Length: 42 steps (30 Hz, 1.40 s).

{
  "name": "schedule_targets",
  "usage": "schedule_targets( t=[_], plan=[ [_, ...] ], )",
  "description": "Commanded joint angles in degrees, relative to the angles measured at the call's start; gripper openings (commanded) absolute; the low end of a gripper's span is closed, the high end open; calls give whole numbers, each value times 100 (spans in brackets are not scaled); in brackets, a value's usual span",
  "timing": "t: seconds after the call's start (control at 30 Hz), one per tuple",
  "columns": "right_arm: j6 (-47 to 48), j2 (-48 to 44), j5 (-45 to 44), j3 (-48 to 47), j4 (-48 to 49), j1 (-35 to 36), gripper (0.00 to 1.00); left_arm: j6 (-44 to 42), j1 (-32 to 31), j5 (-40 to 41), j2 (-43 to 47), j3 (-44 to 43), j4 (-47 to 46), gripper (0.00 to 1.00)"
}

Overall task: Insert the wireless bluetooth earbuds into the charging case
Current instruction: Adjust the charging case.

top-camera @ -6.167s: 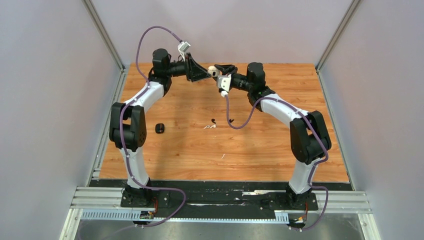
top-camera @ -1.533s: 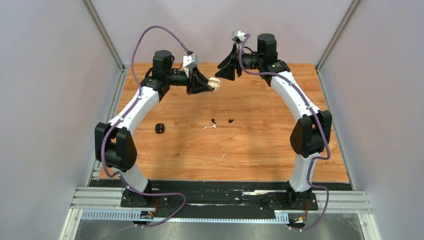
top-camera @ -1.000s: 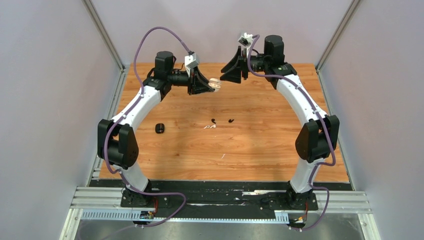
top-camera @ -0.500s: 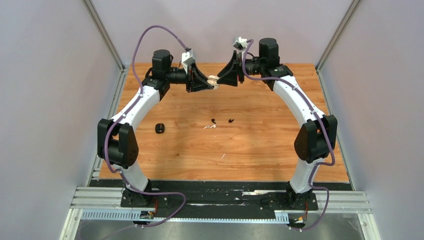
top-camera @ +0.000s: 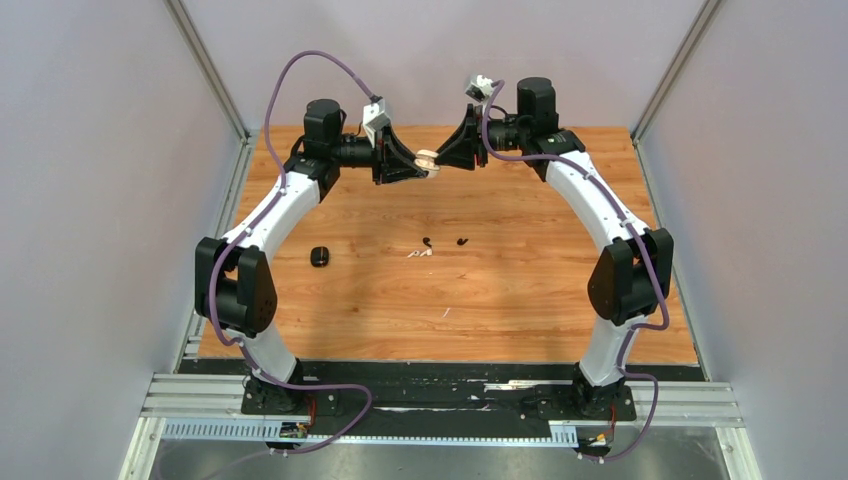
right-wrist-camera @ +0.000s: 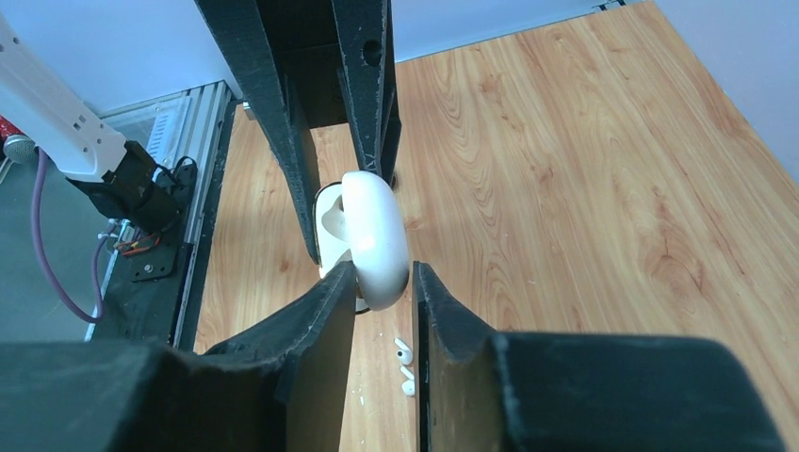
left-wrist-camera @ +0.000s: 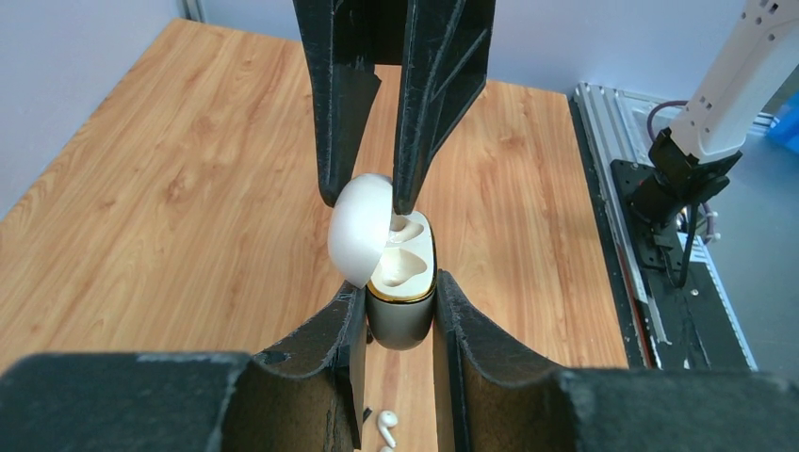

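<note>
The opening step looks done, but no insertion has begun. The left tool (left-wrist-camera: 398, 292) is clenched on the body of the white charging case (left-wrist-camera: 400, 318) and holds it in the air above the 12 o'clock end of the counter (top-camera: 520, 290). The right tool (right-wrist-camera: 382, 278) comes in from the opposite side. Its fingers are closed on the hinged lid (left-wrist-camera: 358, 226), one on the outer shell and one on the inner face, and the lid stands swung open. In the left wrist view both moulded wells inside the gold-rimmed case are bare, so no earbud is seated.

The white earbuds (top-camera: 419, 254) lie loose near the middle of the counter, directly below the raised case. Two black earbuds (top-camera: 428, 241) lie just beside them, one at their 12 o'clock and the other (top-camera: 461, 241) at their 2 o'clock. A small black case (top-camera: 319, 256) sits well apart at their 9 o'clock.

By my reading, nearly everything is left to do. The right tool must let go of the lid, fetch each white earbud from the counter and press it into its well.
</note>
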<state>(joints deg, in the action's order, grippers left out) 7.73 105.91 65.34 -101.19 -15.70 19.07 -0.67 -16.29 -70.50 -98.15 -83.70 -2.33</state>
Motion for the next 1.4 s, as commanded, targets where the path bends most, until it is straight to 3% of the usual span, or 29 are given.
schedule_targets(
  t=[0.0,0.27,0.33,0.37,0.43,0.57,0.63,0.77,0.87,1.17,1.37],
  plan=[
    [160,84,-26,-149,21,51,26,178,23,-153,20,43,-285,0],
    [221,124,-43,-150,12,125,0,391,26,7,17,140,-403,0],
    [269,123,-54,-176,10,132,0,388,25,184,20,157,-291,11],
    [310,104,-75,-181,6,132,0,376,26,299,27,165,-218,27],
    [476,72,-148,-195,-58,136,0,249,36,687,44,123,279,46],
    [1296,-20,-294,-226,-595,142,0,161,221,803,77,-261,1367,69],
    [1959,-83,-367,-186,-956,168,0,108,373,613,38,-767,2086,75],
    [3323,-285,-736,91,-1447,350,0,-114,562,376,-242,-1657,3481,77],
    [4009,-389,-1027,290,-1479,528,0,243,600,154,-605,-2021,3927,73],
    [4980,-317,-1438,257,-1552,779,0,478,593,-347,-1532,-2679,4969,69],
    [5336,-256,-1573,197,-1601,859,0,-293,529,-487,-1996,-3383,6342,67]
  ],
)
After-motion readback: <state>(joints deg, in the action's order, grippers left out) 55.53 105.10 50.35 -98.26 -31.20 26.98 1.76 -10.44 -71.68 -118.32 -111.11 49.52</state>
